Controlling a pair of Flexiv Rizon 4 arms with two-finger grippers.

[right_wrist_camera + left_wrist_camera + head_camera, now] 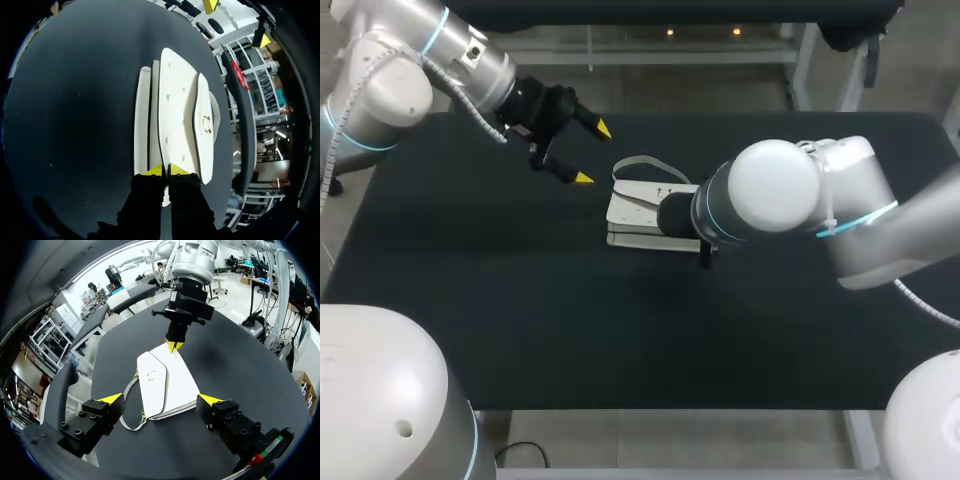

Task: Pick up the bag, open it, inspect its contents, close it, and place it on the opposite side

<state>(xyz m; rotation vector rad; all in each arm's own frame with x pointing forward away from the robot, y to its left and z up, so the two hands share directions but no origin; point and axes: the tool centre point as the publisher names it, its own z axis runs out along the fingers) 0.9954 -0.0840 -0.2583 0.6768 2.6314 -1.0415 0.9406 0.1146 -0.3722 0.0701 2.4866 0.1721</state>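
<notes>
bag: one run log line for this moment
bag lying on table | right pincer shut on bag edge | left pincer open, above table, off the bag

The right claw [174, 346] and its arm block the bag's [635, 210] right edge, pinched onto it there, and the strap [640, 160] loops off the far side. The bag's left and near sides face bare table [500, 320]. The left claw [593, 153], fingers spread, hangs off the far-left corner.

Smooth leathery bag [167, 385] — matt table [470, 280]
</notes>
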